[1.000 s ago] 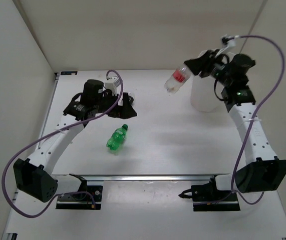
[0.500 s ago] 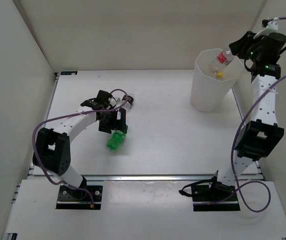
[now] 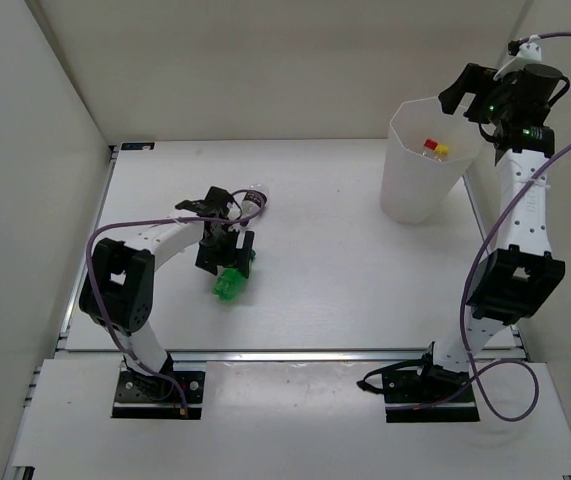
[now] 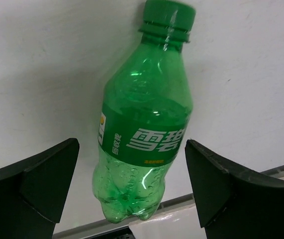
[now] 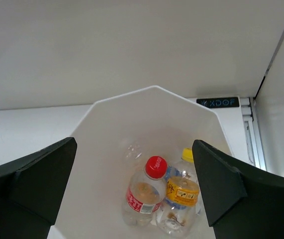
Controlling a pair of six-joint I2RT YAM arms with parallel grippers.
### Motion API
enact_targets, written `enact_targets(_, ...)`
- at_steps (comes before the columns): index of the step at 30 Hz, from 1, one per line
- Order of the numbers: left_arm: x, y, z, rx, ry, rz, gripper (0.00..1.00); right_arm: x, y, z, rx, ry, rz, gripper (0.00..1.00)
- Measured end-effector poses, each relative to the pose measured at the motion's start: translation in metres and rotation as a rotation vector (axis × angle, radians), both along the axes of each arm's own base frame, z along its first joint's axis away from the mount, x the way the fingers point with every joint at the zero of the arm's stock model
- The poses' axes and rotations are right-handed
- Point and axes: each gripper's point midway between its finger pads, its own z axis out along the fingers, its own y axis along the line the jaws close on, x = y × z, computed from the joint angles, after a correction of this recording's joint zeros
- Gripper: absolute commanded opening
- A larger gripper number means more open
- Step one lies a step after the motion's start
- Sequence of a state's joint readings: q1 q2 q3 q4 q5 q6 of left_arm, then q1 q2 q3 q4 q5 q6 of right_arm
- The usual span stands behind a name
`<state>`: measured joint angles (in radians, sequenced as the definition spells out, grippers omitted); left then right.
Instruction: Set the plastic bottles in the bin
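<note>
Green plastic bottle [image 3: 230, 281] lies on its side on the white table [image 3: 345, 270] in the overhead view, with the left gripper [image 3: 223, 252] low over it. The right gripper [image 3: 457, 92] hangs above the translucent bin [image 3: 405, 200] at the far right.

Left wrist view: both fingers [image 4: 37, 179] stand wide apart, flanking the bottle with a gap on each side, gripping nothing.

Right wrist view: jaws spread wide and empty above the bin, where a red-capped bottle [image 5: 144, 191] and a yellow-capped bottle [image 5: 180, 196] rest at the bottom.
</note>
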<state>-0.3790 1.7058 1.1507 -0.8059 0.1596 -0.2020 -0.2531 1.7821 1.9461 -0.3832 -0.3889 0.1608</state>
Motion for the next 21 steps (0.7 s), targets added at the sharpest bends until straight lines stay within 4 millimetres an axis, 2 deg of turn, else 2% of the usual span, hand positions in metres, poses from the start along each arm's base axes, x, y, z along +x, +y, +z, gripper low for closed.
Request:
enact_targets(1,-0.003,0.001,-0.003,0.004,0.009,-0.001,0.98,-0.006,0.005,0.009,-0.007,-0.018,0.004,0.99)
enact_targets(4,-0.012,0.003,-0.012,0.011,0.034,0.007,0.81,-0.031,0.021,0.036,-0.040,-0.076,0.013,0.99)
enact_targets(6,-0.016,0.005,-0.018,0.007,0.046,0.022,0.72,-0.051,0.045,0.051,-0.066,-0.110,0.043,0.99)
enact_targets(9,-0.017,0.006,-0.020,-0.006,0.049,0.039,0.67,-0.080,0.077,0.063,-0.088,-0.146,0.092,0.99)
enact_targets(11,-0.013,0.008,-0.020,-0.001,0.033,0.048,0.55,-0.095,0.089,0.065,-0.093,-0.159,0.114,0.99)
enact_targets(14,-0.010,0.008,-0.019,-0.005,0.018,0.054,0.40,-0.115,0.090,0.061,-0.090,-0.157,0.105,0.99)
enact_targets(18,-0.006,0.004,-0.010,-0.026,-0.016,0.062,0.32,-0.131,0.090,0.043,-0.094,-0.107,0.062,0.99)
enact_targets(21,-0.002,0.000,0.013,-0.060,-0.086,0.059,0.30,-0.140,0.114,0.020,-0.086,-0.049,0.103,0.99)
